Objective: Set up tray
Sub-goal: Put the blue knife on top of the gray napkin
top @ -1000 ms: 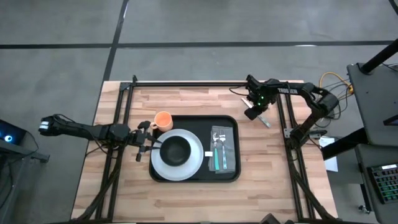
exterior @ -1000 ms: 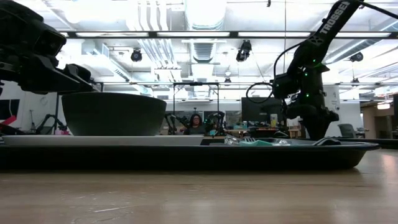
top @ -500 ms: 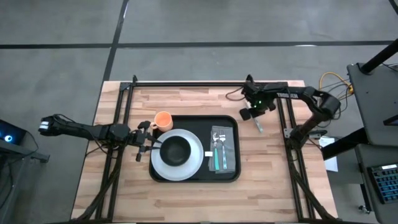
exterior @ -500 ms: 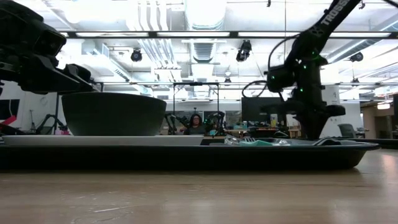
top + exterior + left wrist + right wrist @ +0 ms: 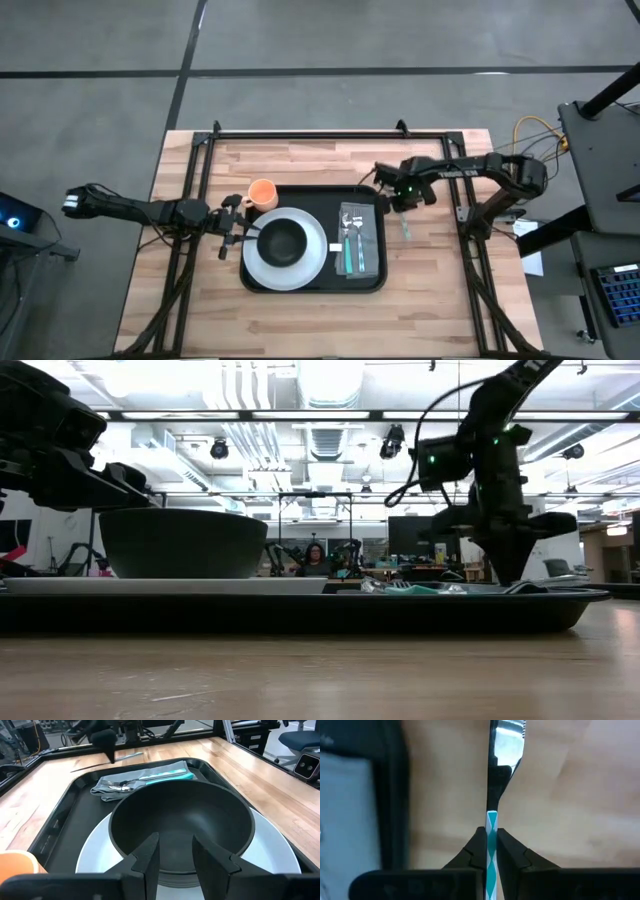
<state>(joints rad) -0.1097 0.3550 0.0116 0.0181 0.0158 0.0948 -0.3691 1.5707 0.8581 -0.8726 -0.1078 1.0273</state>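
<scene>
The tray point(image 5: 312, 283), large, black, rectangular with rounded corners and a low raised rim, lies flat at the middle of the wooden worktop point(image 5: 430, 300), loaded

orange cup point(image 5: 262, 192), blk bowl point(image 5: 283, 240) on white plate point(image 5: 310, 262), napkin w/ cutlery point(image 5: 353, 238)

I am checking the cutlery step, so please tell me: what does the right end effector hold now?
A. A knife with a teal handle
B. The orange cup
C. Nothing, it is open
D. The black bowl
A: the right end effector is shut on the teal handle of a knife, over bare wood beside the tray.
</scene>
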